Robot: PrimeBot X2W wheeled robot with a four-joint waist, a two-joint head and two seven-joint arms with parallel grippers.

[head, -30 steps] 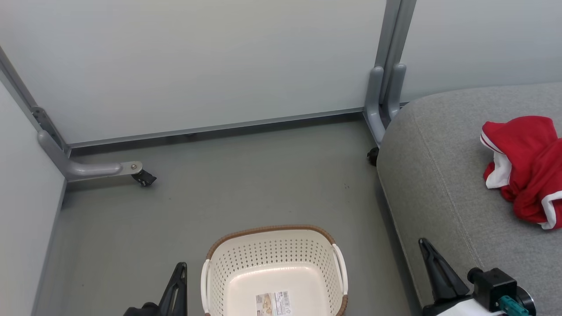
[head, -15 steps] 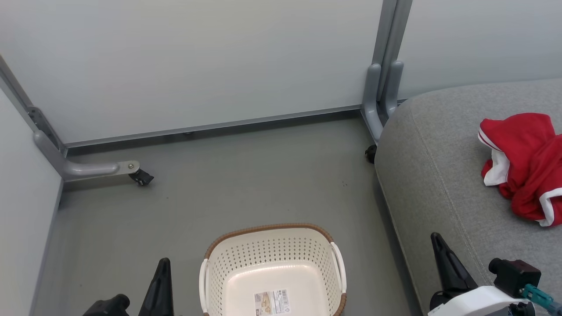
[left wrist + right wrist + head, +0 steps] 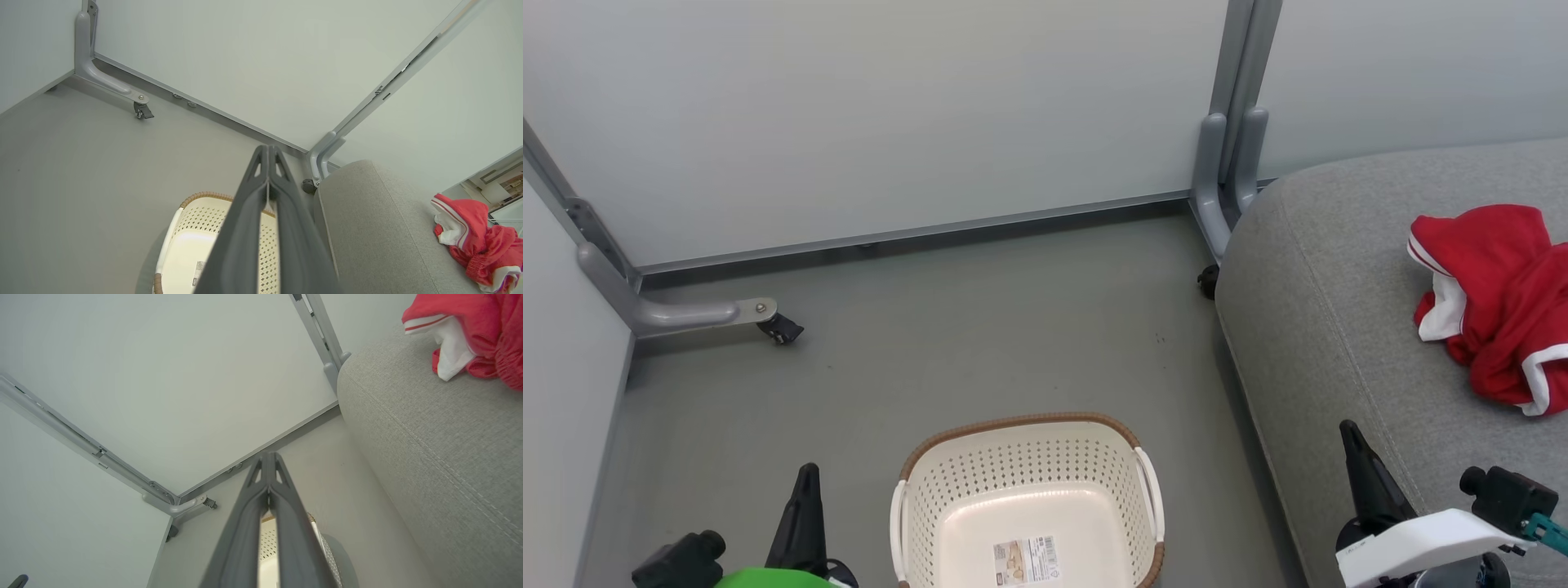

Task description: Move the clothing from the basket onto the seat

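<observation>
Head view has slid a little since a second ago, so the walls and floor point(image 3: 980, 327) sit slightly differently, which is the camera's doing. Against the basket point(image 3: 1021, 420), though, both arms have drawn outward. The left gripper point(image 3: 807, 478), earlier just beside the basket's left handle, now stands apart from it over the floor, with a green part point(image 3: 768, 578) showing below it. The right gripper point(image 3: 1349, 431) has shifted further from the basket's right handle and hangs over the seat point(image 3: 1323, 310) near its rounded edge.

Left wrist view shows the left gripper point(image 3: 268, 149) with its fingers pressed together, holding nothing. The right gripper point(image 3: 268, 455) is likewise closed on nothing.

The clothing point(image 3: 1499, 286) lies crumpled on the seat, well in from that edge. The basket stands on the floor beside the seat, a paper label point(image 3: 1027, 560) on its base.
</observation>
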